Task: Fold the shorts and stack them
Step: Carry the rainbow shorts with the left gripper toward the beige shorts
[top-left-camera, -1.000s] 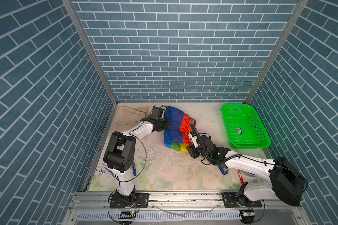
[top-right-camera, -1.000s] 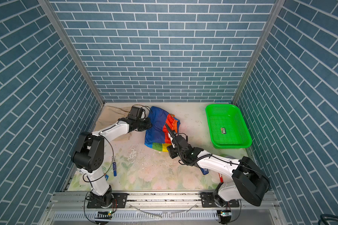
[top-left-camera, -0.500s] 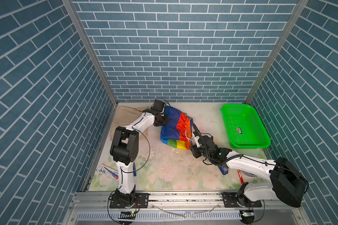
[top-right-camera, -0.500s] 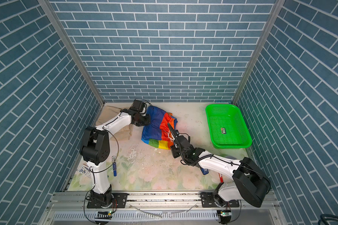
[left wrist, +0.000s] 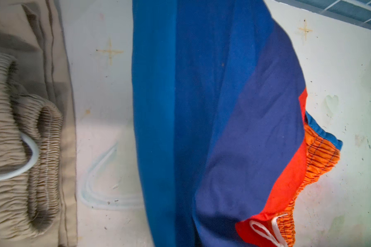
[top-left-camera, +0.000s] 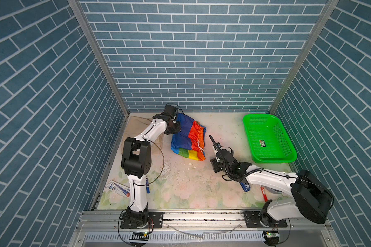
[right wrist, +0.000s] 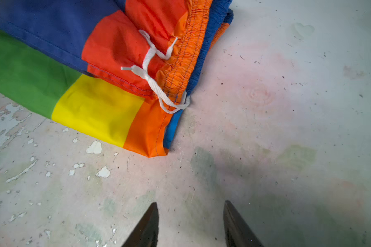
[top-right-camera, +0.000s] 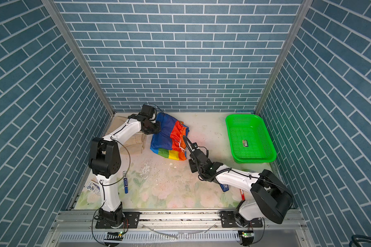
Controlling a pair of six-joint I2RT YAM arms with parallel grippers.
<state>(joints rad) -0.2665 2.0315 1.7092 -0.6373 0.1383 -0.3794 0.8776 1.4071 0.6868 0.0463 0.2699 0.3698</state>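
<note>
**Blue edge in the left gripper [top-left-camera: 173, 128]**

Its jaws are closed on the rainbow-striped shorts [top-left-camera: 187, 139], at the side farthest from the green mesh basket [top-left-camera: 272, 160]. The beige shorts [top-left-camera: 138, 122] lie farther from the basket still. The right gripper [right wrist: 190, 202], jaws apart and empty, hovers over the table [top-left-camera: 180, 188] between basket and rainbow pair
</note>
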